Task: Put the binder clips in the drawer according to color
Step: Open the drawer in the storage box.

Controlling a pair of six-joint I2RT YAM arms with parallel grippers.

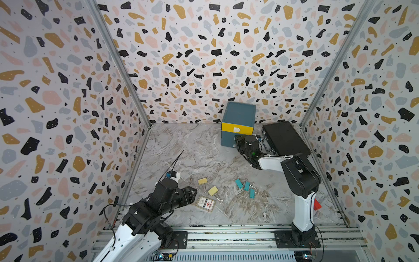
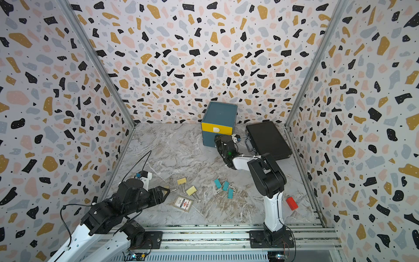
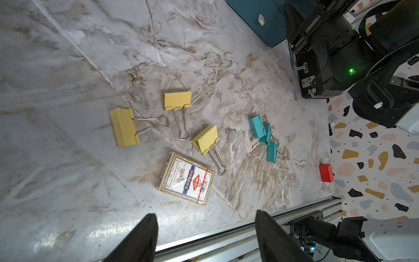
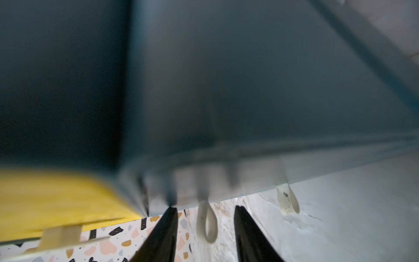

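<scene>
The teal drawer chest (image 1: pixel 238 113) (image 2: pixel 218 113) stands at the back, its yellow top front (image 4: pixel 56 199) shut. My right gripper (image 1: pixel 238 141) (image 4: pixel 205 208) is at its lower fronts, open, with the fingers either side of a white pull (image 4: pixel 206 224) and not touching it. A second white pull (image 4: pixel 288 202) shows beside it. Three pale yellow binder clips (image 3: pixel 124 128) (image 3: pixel 177 99) (image 3: pixel 205 138) and three teal ones (image 3: pixel 257 126) (image 3: pixel 266 135) (image 3: pixel 272 151) lie on the table. My left gripper (image 1: pixel 193 194) (image 3: pixel 205 215) hovers open near the yellow ones, holding nothing. No pink clips are in view.
A printed card pack (image 1: pixel 205 203) (image 3: pixel 186 179) lies beside the yellow clips. A flat black briefcase (image 1: pixel 285 138) sits right of the chest, close to my right arm. A red block (image 2: pixel 291 203) (image 3: pixel 326 172) is at the front right. A metal rail (image 1: pixel 226 236) runs along the table's front edge.
</scene>
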